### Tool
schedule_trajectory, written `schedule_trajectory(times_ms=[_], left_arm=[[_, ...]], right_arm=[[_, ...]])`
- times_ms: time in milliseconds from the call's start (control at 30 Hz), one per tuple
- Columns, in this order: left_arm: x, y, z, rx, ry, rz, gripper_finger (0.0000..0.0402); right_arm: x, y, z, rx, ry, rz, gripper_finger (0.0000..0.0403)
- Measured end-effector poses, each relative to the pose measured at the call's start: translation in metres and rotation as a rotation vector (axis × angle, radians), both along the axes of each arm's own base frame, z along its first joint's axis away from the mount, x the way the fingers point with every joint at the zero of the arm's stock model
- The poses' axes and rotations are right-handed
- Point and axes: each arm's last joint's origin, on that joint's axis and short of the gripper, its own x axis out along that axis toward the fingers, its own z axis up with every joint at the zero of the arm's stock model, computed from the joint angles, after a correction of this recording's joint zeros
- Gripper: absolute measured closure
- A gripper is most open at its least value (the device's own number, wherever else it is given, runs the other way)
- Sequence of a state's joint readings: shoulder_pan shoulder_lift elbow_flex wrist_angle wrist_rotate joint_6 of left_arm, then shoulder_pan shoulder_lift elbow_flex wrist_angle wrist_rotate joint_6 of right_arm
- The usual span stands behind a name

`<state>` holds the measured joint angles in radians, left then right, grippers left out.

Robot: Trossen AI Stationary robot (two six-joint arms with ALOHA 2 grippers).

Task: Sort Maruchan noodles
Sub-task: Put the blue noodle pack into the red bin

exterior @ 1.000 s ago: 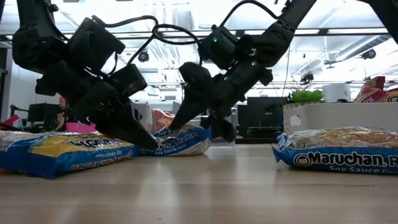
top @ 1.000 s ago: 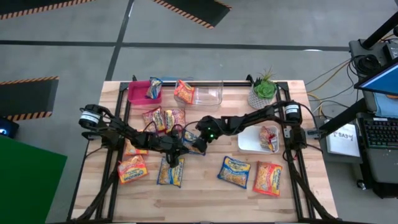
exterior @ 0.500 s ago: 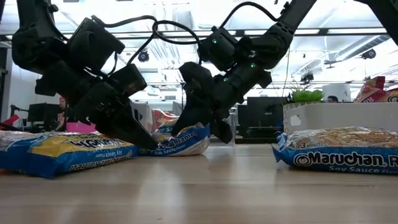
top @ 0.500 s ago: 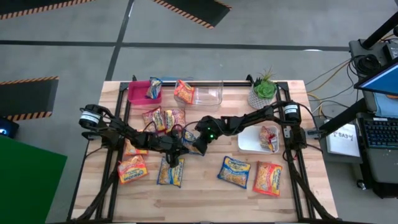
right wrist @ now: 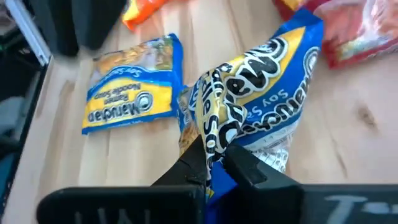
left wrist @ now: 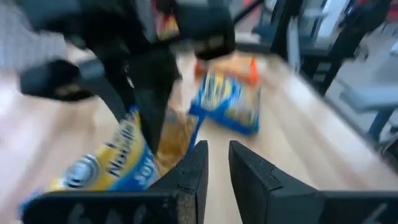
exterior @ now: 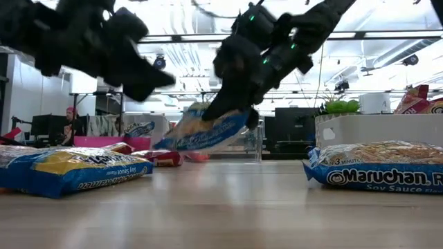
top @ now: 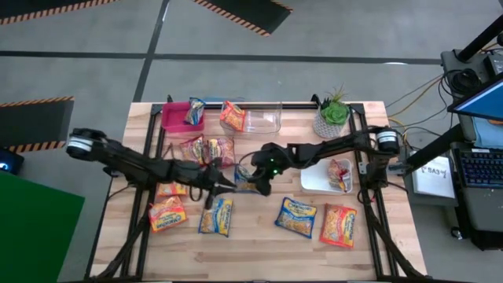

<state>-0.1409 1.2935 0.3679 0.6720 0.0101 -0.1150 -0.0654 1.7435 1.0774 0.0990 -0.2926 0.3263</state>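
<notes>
**Blue packet pinched above mid-table**

The right gripper (right wrist: 214, 163) pinches a crinkly blue-and-yellow packet (right wrist: 258, 93), lifted clear of the wooden table (top: 259, 244). The left gripper (left wrist: 216, 165) hangs beside it, fingers nearly together, empty. A pink bin (top: 174, 119) holds one packet; a white tray (top: 314, 179) holds a red one.

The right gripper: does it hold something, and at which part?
The right gripper holds a blue noodle packet, pinched at one crumpled edge and lifted off the table.

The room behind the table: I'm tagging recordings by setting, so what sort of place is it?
Probably an open-plan lab or workshop: hazard-striped floor tape, ceiling strip lights, and a monitor and keyboard beside the wooden table.
</notes>
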Motion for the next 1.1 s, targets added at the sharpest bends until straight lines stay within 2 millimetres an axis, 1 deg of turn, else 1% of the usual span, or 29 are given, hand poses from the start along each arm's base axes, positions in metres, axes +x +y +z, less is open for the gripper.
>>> schedule_trajectory(times_ms=[167,233,333,433,533,600,667,800,867,933,1100], left_arm=[[-0.009,0.002,0.032,0.010,-0.156,-0.004,0.0351],[-0.013,0.003,0.041,0.002,-0.199,-0.001,0.0345],[-0.018,0.004,0.050,-0.016,-0.245,0.004,0.0324],[-0.020,0.004,0.055,-0.030,-0.277,0.007,0.0289],[-0.020,0.005,0.055,-0.038,-0.280,0.051,0.0242],[-0.018,0.007,0.053,-0.030,-0.267,0.119,0.0209],[-0.015,0.008,0.049,-0.022,-0.253,0.158,0.0176],[-0.009,0.007,0.044,-0.022,-0.256,0.159,0.0125],[-0.006,0.007,0.040,-0.030,-0.255,0.160,0.0110],[-0.002,0.006,0.036,-0.038,-0.252,0.161,0.0104],[0.008,0.005,0.022,-0.042,-0.233,0.165,0.0107]], right_arm=[[-0.022,0.018,0.026,-0.209,-0.094,0.001,0.0385],[-0.033,0.026,0.034,-0.307,-0.119,-0.010,0.0385],[-0.050,0.038,0.045,-0.442,-0.169,-0.013,0.0385],[-0.063,0.046,0.054,-0.531,-0.228,-0.028,0.0385],[-0.074,0.050,0.059,-0.576,-0.286,-0.027,0.0385],[-0.079,0.051,0.059,-0.587,-0.318,-0.023,0.0385],[-0.082,0.051,0.058,-0.594,-0.347,-0.023,0.0385],[-0.082,0.051,0.053,-0.623,-0.349,-0.007,0.0385],[-0.081,0.051,0.050,-0.637,-0.340,0.004,0.0385],[-0.079,0.052,0.047,-0.644,-0.339,0.008,0.0385],[-0.077,0.052,0.044,-0.656,-0.332,0.017,0.0385]])
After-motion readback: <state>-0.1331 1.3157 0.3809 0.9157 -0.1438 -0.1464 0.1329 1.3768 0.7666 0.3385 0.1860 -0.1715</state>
